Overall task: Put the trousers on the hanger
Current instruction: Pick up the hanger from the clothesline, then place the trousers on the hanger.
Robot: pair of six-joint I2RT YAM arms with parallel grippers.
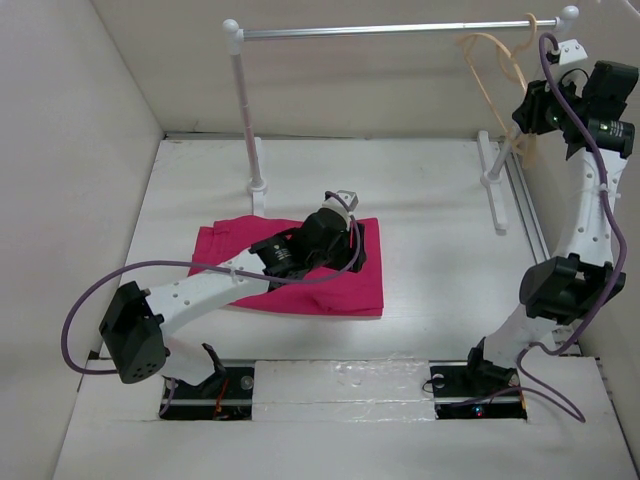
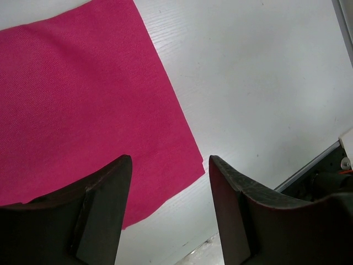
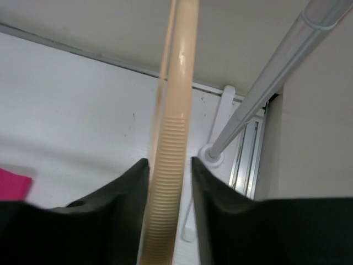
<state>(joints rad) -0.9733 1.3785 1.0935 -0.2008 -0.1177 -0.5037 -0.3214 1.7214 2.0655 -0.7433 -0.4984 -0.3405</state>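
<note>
On the white surface, left of centre and just near the foot of the rail's left post: one pair of magenta cloth trousers point(image 1: 340, 285), folded into a flat rectangle, lying smooth. No part of it is lifted.

Above the far right corner of the surface: one thin light tan hanger point(image 3: 174, 138) with curved shoulders, hooked over the right end of the rail and well apart from the trousers. A ribbed stretch of one of its bars shows in the right wrist view.

Along the far edge: one white-and-silver rail frame point(image 1: 400, 30), a horizontal metal bar on two upright posts with white feet.

Left arm: reaches from the near edge out over the trousers. The left fingers point(image 2: 105, 215), dark and wedge-shaped, are spread apart with nothing between them. One stands over the edge of the magenta cloth by a corner, the other over bare surface. Neither touches the cloth.

Right arm: raised high along the right edge, its wrist up beside the hanger. The right fingers point(image 3: 220, 215) stand one on each side of the ribbed tan bar, close against it. The bar fills the gap between them, but whether they are clamped on it or merely bracket it cannot be told.
</note>
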